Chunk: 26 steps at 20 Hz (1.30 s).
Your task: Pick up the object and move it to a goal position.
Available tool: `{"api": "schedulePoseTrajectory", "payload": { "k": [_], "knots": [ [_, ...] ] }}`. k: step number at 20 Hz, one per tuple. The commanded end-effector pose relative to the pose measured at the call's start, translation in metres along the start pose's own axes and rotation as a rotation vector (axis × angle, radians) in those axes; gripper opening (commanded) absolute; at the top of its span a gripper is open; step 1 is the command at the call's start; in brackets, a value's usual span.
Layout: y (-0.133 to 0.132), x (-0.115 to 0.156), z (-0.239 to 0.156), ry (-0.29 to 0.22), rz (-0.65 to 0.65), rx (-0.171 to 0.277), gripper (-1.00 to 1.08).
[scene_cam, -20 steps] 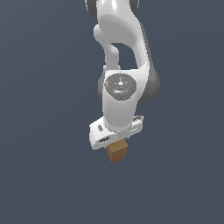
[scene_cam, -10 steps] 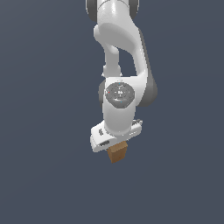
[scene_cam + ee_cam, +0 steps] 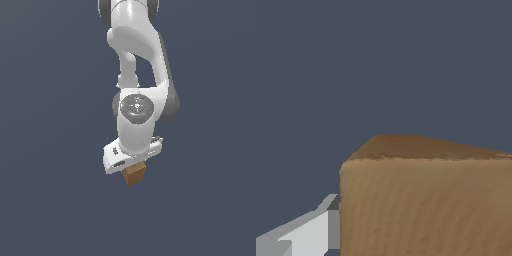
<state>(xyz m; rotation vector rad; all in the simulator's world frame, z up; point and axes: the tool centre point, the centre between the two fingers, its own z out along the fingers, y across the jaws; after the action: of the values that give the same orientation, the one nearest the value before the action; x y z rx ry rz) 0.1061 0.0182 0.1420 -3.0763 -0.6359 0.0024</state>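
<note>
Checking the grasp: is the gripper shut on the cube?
Shut on it: the small brown wooden cube sits directly under the white gripper, one finger against its side.

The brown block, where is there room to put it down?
No table or floor edge shows. Plain dark grey surrounds the arm on the exterior view's left, right and below. The only crowded spot is at the gripper, where the brown block sits right under it.

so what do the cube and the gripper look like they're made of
The cube looks like wood: brown, matte, with faint grain-like streaks on its near face in the wrist view. The gripper looks like smooth white plastic or painted metal, with a soft sheen and one grey-padded finger beside the cube. As a render, both are guesses from texture.
</note>
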Motion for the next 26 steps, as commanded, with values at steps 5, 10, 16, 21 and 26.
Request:
{"api": "schedulePoseTrajectory", "payload": {
  "k": [5,10,16,21,26],
  "knots": [
    [-0.002,-0.001,-0.002,0.0,0.0,0.0,-1.0],
    [-0.011,-0.006,-0.009,0.0,0.0,0.0,-1.0],
    [-0.033,-0.018,-0.026,0.0,0.0,0.0,-1.0],
    [-0.063,-0.033,-0.048,0.0,0.0,-0.001,-1.0],
    [-0.091,-0.047,-0.071,0.001,-0.001,-0.002,-1.0]
  ]
}}
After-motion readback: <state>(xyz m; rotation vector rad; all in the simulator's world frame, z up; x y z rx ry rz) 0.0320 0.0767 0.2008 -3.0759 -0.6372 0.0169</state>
